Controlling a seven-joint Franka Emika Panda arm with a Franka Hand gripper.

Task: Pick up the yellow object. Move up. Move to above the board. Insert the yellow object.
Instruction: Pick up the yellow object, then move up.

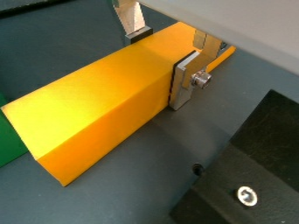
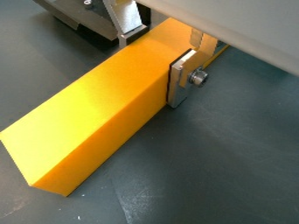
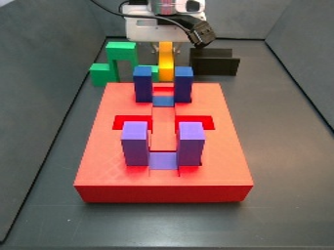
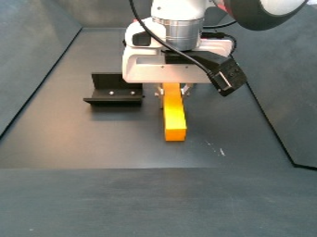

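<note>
Yellow object (image 2: 93,122) lies flat on dark floor, long axis running straight out from between gripper fingers, free ends pointing away from gripper. Gripper (image 2: 158,54) low over middle of bar, narrow: silver fingers (image 2: 184,77) pressed on both long sides, gripping it. Side view: bar (image 4: 173,117) extends from under gripper (image 4: 172,86); fixture (image 4: 114,92) just beside. Board (image 3: 163,146) apart, nearer camera; green block (image 3: 120,59) behind it.
</note>
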